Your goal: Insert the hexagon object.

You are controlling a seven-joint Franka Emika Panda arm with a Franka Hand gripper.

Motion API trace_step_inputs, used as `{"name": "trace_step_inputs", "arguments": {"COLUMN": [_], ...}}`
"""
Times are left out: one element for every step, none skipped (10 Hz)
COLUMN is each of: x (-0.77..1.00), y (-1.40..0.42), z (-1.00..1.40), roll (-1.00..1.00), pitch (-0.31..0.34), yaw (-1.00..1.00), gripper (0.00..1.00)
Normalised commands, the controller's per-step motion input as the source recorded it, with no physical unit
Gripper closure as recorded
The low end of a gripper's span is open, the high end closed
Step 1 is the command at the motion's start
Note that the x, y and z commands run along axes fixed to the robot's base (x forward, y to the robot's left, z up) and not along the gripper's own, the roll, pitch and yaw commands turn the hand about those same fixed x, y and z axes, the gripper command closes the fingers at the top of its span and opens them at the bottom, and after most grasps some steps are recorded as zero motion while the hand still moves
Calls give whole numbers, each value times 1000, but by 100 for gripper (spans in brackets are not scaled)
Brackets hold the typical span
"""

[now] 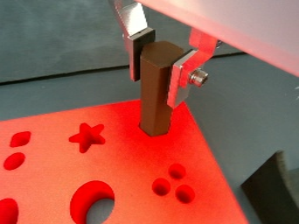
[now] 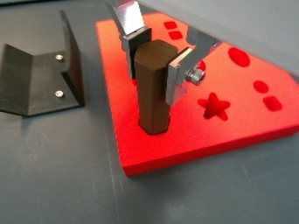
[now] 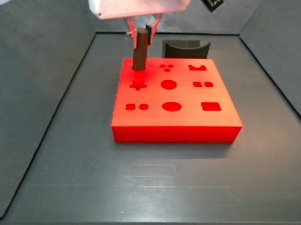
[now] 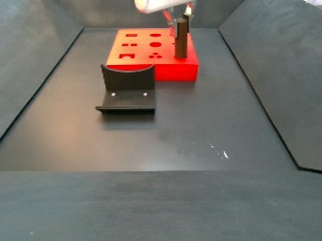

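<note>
The hexagon object (image 1: 156, 96) is a dark-brown six-sided peg standing upright between my fingers. Its lower end rests at the top face of the red block (image 1: 117, 166) near one corner; I cannot tell whether it sits in a hole. My gripper (image 1: 160, 68) is shut on the peg's upper end, with a pad on each side. Both wrist views show this grasp, with the peg (image 2: 152, 92) held in the gripper (image 2: 156, 63). In the side views the peg (image 3: 140, 53) (image 4: 182, 40) hangs below the gripper (image 3: 143, 31) (image 4: 184, 13) at one corner of the block.
The red block (image 2: 176, 144) has several shaped holes, among them a star (image 2: 214, 107) and circles. The fixture (image 2: 41, 74) stands on the floor close beside the block and also shows in a side view (image 4: 126, 89). Dark walls enclose the floor.
</note>
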Motion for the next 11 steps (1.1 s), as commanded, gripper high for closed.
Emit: {"name": "trace_step_inputs", "arguments": {"x": [-169, -183, -186, -166, -60, -80, -31, -131, -214, -134, 0], "y": [0, 29, 0, 0, 0, 0, -14, -20, -20, -11, 20], "z": [-263, -120, -37, 0, -57, -111, -126, -251, -354, -374, -346], "roll": [-30, -73, -104, 0, 0, 31, 130, 256, 323, 301, 0], "pitch": [-143, -141, -170, -130, 0, -39, -59, -94, -146, -137, -30], "yaw": [-483, -271, -166, -163, 0, 0, -83, -109, -91, -69, -31], "gripper": [100, 100, 100, 100, 100, 100, 100, 100, 100, 100, 100]}}
